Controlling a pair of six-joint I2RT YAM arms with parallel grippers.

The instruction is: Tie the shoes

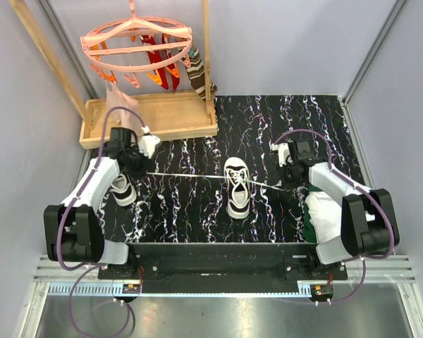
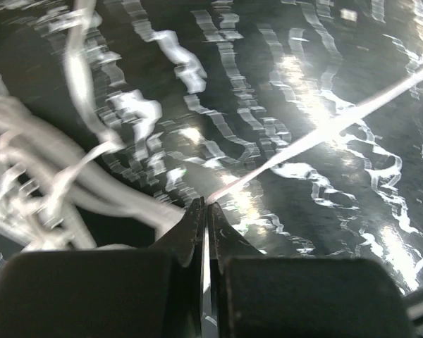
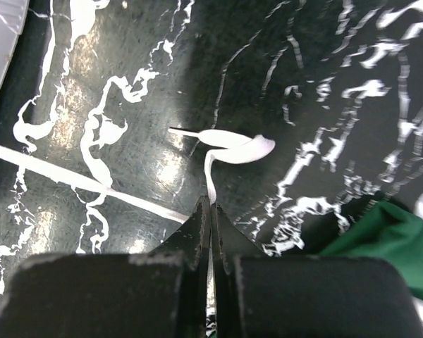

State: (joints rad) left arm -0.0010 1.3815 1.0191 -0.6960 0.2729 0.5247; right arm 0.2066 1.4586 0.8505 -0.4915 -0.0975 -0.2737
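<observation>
1. Nearest, a green-and-white cloth lies on the mat under the right arm. Its green corner also shows at the lower right of the right wrist view.
2. The mat is black with white veins and covers the table between the two arms.
3. One shoe stands in the middle of the mat, lying lengthwise from near to far, roughly midway between the grippers.
4. The second shoe sits on the left part of the mat, tilted and partly hidden under the left forearm.
5. The left lace runs straight and tight from the middle shoe toward the left arm.
6. The left gripper has its jaws pressed together on this lace, which leaves the tips toward the upper right of its view. A blurred tangle of white laces lies to the left there; I cannot tell which shoe it belongs to.
7. The right lace runs from the same shoe toward the right arm, slanting slightly nearer.
8. The right gripper is also closed, pinching this lace. A short end rises past the tips and folds over flat on the mat.
9. Farther back on the left, a wooden tray sits at the mat's far edge, just beyond the left gripper.
10. Above the tray hangs a round pink rack with clips, and a striped sock dangles from its right side.
</observation>
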